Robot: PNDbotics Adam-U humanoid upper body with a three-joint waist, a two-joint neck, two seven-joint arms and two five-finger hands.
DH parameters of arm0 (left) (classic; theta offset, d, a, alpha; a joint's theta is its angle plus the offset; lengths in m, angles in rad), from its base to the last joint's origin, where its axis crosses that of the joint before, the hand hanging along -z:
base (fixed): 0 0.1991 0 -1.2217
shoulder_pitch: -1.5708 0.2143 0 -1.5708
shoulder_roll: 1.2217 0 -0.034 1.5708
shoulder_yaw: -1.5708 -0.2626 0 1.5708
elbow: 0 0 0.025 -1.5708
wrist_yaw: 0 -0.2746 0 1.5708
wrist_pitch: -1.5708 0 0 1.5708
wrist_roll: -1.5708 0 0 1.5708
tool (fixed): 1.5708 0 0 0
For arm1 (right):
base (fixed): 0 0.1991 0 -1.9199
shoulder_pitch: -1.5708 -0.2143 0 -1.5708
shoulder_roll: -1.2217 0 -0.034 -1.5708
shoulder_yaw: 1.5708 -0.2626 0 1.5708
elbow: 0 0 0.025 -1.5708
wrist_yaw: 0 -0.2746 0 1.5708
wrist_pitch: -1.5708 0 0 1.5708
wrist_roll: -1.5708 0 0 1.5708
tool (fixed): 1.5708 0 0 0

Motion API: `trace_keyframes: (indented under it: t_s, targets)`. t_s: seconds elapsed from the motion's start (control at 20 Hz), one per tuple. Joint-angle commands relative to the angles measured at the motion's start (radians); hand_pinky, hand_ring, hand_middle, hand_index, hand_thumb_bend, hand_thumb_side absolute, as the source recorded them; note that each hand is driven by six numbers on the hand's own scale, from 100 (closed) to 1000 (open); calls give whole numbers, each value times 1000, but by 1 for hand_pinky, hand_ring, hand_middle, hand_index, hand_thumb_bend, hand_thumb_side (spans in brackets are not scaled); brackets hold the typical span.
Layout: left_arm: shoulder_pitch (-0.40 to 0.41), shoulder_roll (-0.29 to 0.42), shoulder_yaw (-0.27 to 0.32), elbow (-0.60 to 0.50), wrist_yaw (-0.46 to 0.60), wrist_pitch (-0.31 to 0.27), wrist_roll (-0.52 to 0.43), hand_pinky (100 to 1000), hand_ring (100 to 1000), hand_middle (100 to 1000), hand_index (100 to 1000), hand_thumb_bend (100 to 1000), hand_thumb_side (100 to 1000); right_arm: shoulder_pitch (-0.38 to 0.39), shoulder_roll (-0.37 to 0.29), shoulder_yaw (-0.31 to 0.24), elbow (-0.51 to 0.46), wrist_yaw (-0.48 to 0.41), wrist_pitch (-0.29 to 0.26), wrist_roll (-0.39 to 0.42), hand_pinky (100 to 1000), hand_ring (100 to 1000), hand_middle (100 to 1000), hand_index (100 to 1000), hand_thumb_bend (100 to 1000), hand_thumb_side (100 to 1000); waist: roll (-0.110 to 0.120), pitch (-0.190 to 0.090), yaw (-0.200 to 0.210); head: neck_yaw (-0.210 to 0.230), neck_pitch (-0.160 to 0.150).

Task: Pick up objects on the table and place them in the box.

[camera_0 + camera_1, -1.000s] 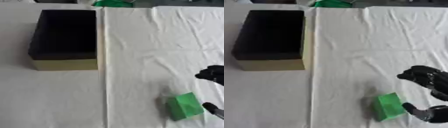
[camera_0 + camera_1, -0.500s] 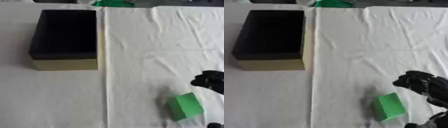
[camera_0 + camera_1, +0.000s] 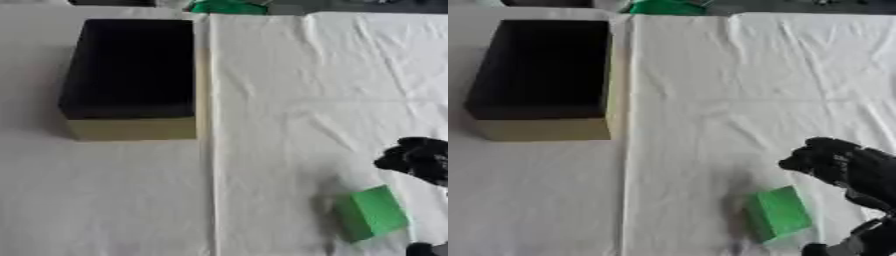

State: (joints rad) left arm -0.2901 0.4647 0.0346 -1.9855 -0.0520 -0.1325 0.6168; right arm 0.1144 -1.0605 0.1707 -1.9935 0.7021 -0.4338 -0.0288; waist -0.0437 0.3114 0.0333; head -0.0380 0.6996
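A green block [image 3: 779, 213] lies on the white cloth near the front right. My right hand [image 3: 846, 167] comes in from the right edge, just right of the block. Its fingers [image 3: 815, 157] are bent above the block's far right corner, and the thumb [image 3: 833, 247] shows below the block's near corner. Neither touches the block, and the hand stands open around that side. The box [image 3: 131, 129], tan outside and black inside, sits at the back left with nothing visible in it. My left hand shows in neither view.
The white cloth [image 3: 289, 100] covers the table, with a seam running front to back just right of the box. A green thing [image 3: 227, 6] lies at the far edge, behind the box's right corner.
The fingers of my right hand have sunk a little toward the block and the thumb has dropped further toward the near edge. The block and box have not moved.
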Motion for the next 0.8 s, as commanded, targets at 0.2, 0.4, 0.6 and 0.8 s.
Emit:
trace_keyframes:
  t_s: [0.2,0.4,0.6,0.8]
  targets:
    - [-14,13,0,-14,5,-1,-8,627,705,722,782,469,997,-25,-4,17,-6,-48,22,54,906,839,773,963,610,1000,2,-10,3,-4,-1]
    - [-15,10,1,-14,6,-1,-9,627,705,722,781,468,997,-36,2,30,-6,-81,38,98,903,839,774,968,617,1000,3,-6,7,-6,0]
    - [-16,9,1,-14,7,-1,-8,626,705,722,781,466,997,-43,6,32,-6,-97,52,126,903,839,772,967,620,1000,2,-4,8,-6,3]
    - [-15,6,-1,-14,8,0,-10,626,705,721,781,464,997,-52,4,36,-6,-105,78,150,902,838,767,964,621,1000,3,-3,10,-8,1]
